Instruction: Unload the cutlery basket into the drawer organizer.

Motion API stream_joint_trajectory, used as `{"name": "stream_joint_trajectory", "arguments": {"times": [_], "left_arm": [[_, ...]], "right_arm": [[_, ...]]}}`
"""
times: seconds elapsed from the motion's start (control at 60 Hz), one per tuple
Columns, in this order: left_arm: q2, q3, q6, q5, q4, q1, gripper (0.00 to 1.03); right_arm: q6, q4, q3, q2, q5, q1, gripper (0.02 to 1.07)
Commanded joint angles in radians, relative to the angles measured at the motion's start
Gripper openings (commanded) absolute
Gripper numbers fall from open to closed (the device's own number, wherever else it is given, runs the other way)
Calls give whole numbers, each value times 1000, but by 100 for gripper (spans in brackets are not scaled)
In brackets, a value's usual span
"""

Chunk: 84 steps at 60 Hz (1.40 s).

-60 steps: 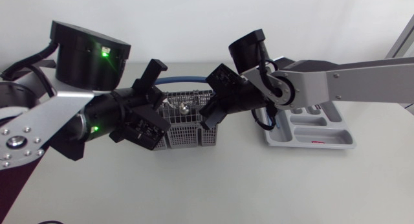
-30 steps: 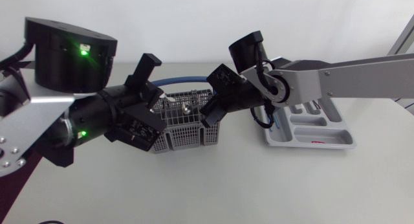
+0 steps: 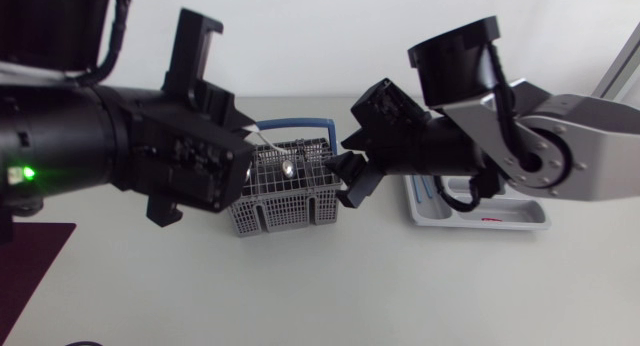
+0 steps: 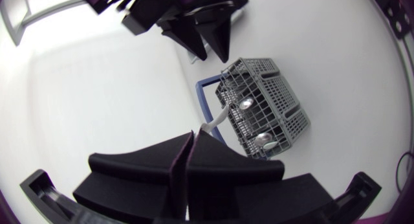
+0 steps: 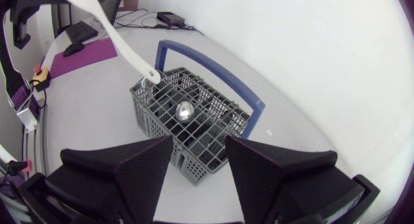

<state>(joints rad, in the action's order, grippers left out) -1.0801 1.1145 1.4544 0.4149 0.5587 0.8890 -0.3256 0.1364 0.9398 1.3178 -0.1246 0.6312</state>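
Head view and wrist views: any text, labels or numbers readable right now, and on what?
Drawer organizer: small red print on its front rim, too small to read.
Cutlery basket, white utensil in the left gripper: no print visible.
Nothing else legible.

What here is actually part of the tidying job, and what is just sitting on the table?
Part of the job:
cutlery basket
white utensil, held in the left gripper
metal spoon standing in the basket
drawer organizer
right gripper, open beside the basket

Just lying about:
dark mat on the table by the left arm
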Motion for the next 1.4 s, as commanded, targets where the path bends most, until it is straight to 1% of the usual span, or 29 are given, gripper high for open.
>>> {"name": "stream_joint_trajectory", "arguments": {"times": [0.0, 0.05, 0.1, 0.15, 0.2, 0.217, 0.233, 0.3, 0.35, 0.383, 0.417, 0.433, 0.45, 0.55, 0.65, 0.7, 0.783, 0.817, 0.867, 0.983, 1.083, 1.383], "left_arm": [[-64, 111, -232, -31, 56, 16, 3], [-101, 157, -367, -65, 96, 13, 3], [-119, 176, -462, -102, 99, 2, 3], [-147, 194, -566, -154, 109, -28, 3], [-176, 223, -641, -205, 121, -61, 3], [-192, 240, -683, -240, 138, -76, 3], [-202, 249, -710, -258, 142, -84, 3], [-234, 275, -796, -304, 156, -108, 3], [-264, 306, -878, -372, 161, -140, 3], [-276, 318, -902, -392, 170, -153, 3], [-299, 340, -959, -435, 181, -174, 3], [-299, 341, -964, -438, 181, -176, 3], [-305, 347, -993, -469, 181, -186, 3], [-331, 358, -1074, -518, 181, -200, 3], [-350, 363, -1131, -551, 179, -211, 3], [-374, 378, -1177, -597, 188, -231, 3], [-402, 395, -1207, -646, 216, -246, 3], [-403, 395, -1215, -648, 218, -246, 3], [-406, 398, -1226, -651, 218, -246, 3], [-412, 412, -1244, -677, 233, -252, 3], [-414, 415, -1256, -696, 239, -254, 3], [-420, 410, -1255, -706, 257, -265, 3]], "right_arm": [[-49, -41, -93, -86, 48, 24, 66], [-72, -93, -148, -150, 95, 39, 66], [-96, -121, -188, -204, 121, 51, 66], [-127, -155, -234, -265, 155, 76, 66], [-158, -181, -268, -310, 189, 102, 66], [-171, -196, -282, -327, 206, 111, 66], [-181, -208, -292, -338, 221, 120, 66], [-216, -248, -326, -373, 273, 151, 66], [-233, -273, -343, -388, 293, 165, 66], [-244, -290, -352, -393, 306, 171, 66], [-250, -302, -358, -394, 318, 179, 66], [-250, -308, -360, -394, 322, 182, 66], [-250, -311, -360, -394, 324, 183, 66], [-254, -356, -365, -377, 342, 199, 66], [-282, -403, -366, -341, 378, 231, 66], [-300, -434, -368, -319, 393, 242, 66], [-313, -465, -363, -282, 398, 249, 65], [-317, -472, -363, -272, 398, 251, 65], [-323, -491, -360, -255, 398, 251, 61], [-332, -523, -351, -218, 398, 251, 61], [-336, -524, -329, -184, 396, 251, 52], [-352, -554, -300, -135, 396, 246, 51]]}}
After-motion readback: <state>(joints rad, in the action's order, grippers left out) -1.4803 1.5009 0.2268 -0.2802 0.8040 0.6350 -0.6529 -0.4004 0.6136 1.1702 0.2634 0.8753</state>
